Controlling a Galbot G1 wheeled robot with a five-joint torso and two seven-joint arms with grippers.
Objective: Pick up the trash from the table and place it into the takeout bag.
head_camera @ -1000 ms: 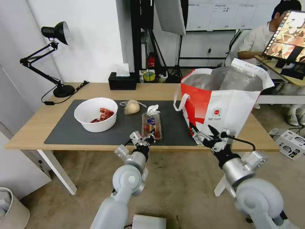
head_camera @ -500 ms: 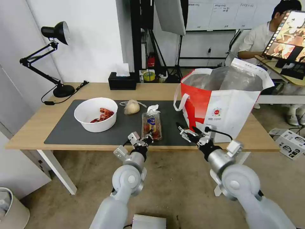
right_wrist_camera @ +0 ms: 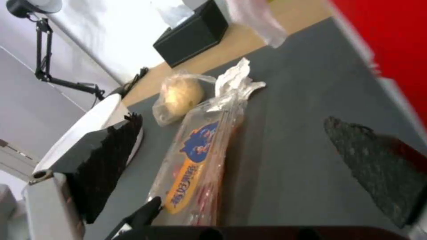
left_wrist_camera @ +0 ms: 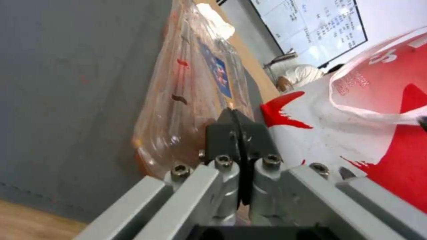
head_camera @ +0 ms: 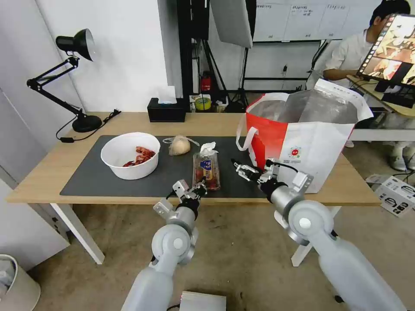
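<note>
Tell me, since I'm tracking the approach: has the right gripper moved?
Yes. The right gripper has swung left, from before the takeout bag towards the clear tray.

The left arm reaches forward from low in the middle, its wrist angled up and a little to the right. The left gripper (head_camera: 199, 188) has its fingers (left_wrist_camera: 236, 133) pressed flat together. The right arm comes in from the near right, bent toward the left, and the right gripper (head_camera: 243, 169) seems spread wide, fingers (right_wrist_camera: 111, 160) well apart.
</note>
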